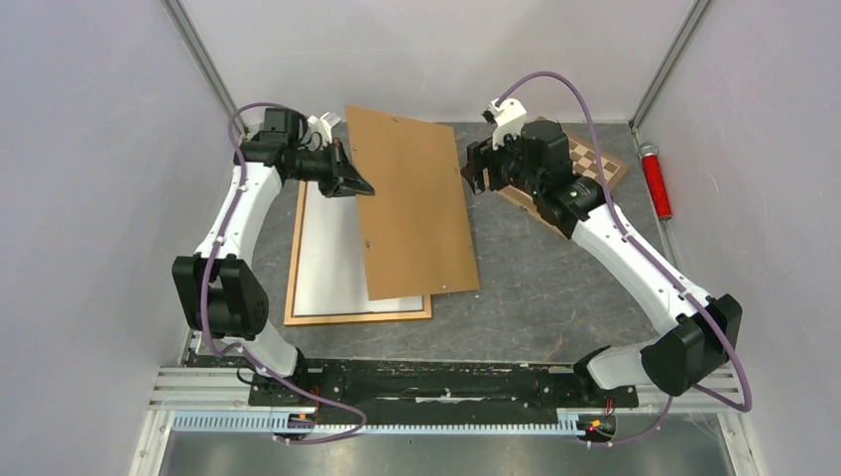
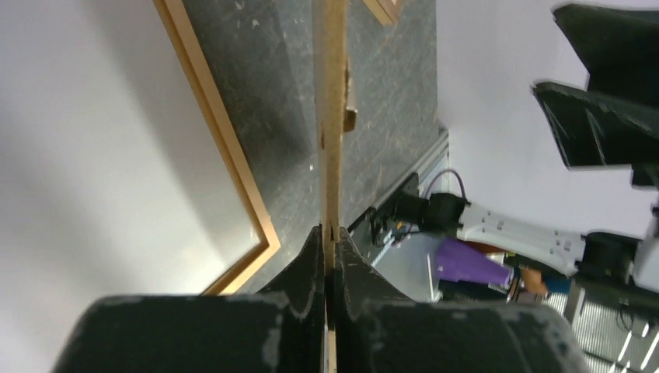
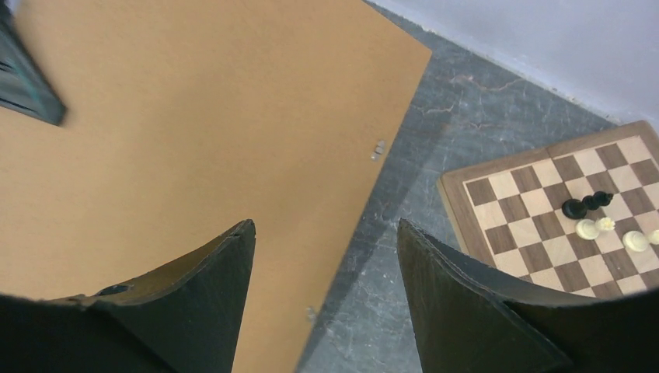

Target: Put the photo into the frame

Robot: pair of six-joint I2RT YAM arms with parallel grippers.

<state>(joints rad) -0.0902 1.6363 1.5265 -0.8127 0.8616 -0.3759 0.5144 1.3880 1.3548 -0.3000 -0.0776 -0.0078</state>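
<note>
Board (image 1: 412, 198) pinched on its thin edge by left end effector (image 2: 329, 233). Right end effector (image 3: 325, 224) spread, holding nothing. Risk: edge grip slips, and board is dropped onto frame (image 1: 357, 315) and photo (image 1: 332, 253) below.

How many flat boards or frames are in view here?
3: the frame near left; the backing board over its right side, pinched by the left gripper; the chessboard far right, partly hidden behind the right arm.

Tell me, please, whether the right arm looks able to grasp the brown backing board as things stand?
Probably yes: the right gripper is open beside the free right edge of the backing board, with nothing between them, while the left gripper clamps the opposite edge.
</note>
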